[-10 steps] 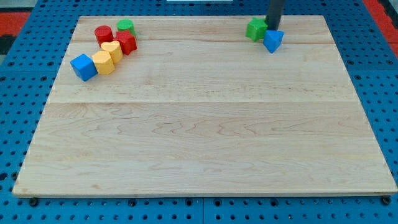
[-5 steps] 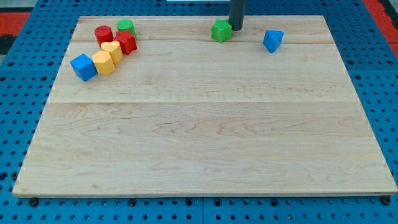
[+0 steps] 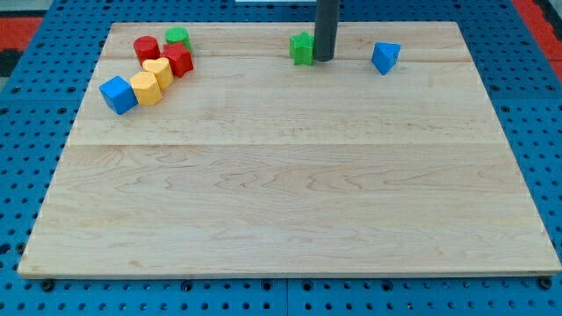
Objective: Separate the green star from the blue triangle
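Pushing small green star block (image 3: 301, 48) along wooden board's (image 3: 290, 211) top edge, my tip (image 3: 324, 59), a bare rod pinching nothing, touching its right side; push squarely leftward, away from small blue triangle block (image 3: 385, 57)

Bright, even light falls from overhead, with no glare on the wooden board (image 3: 290, 175). Shadows under the blocks are faint and short. Focus is sharp throughout

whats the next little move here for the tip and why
Probably one more short push toward the view's left. My tip sits against the right side of the green star, between it and the blue triangle, which lies apart on the view's right. Pushing left widens that gap, with open board before the cluster at the view's top left.
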Controlling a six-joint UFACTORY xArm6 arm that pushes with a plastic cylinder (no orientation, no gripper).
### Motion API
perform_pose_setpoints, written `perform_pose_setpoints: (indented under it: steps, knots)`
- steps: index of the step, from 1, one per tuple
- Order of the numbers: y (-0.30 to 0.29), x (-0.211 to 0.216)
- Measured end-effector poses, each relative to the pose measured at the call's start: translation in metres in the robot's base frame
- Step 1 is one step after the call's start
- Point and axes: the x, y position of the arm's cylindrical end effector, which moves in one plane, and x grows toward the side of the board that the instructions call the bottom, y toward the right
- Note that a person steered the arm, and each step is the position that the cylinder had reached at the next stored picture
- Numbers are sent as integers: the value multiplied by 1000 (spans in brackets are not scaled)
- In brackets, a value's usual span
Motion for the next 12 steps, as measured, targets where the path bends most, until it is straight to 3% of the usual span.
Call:
perform_pose_setpoints:
  steps: [1,3,4,6,9,10,12]
  knots:
    - [0,2]
    - [3,-41]
    - [-14,-42]
    - [-49,1]
    - [-40,-46]
    - [-52,-39]
    - [-100,28]
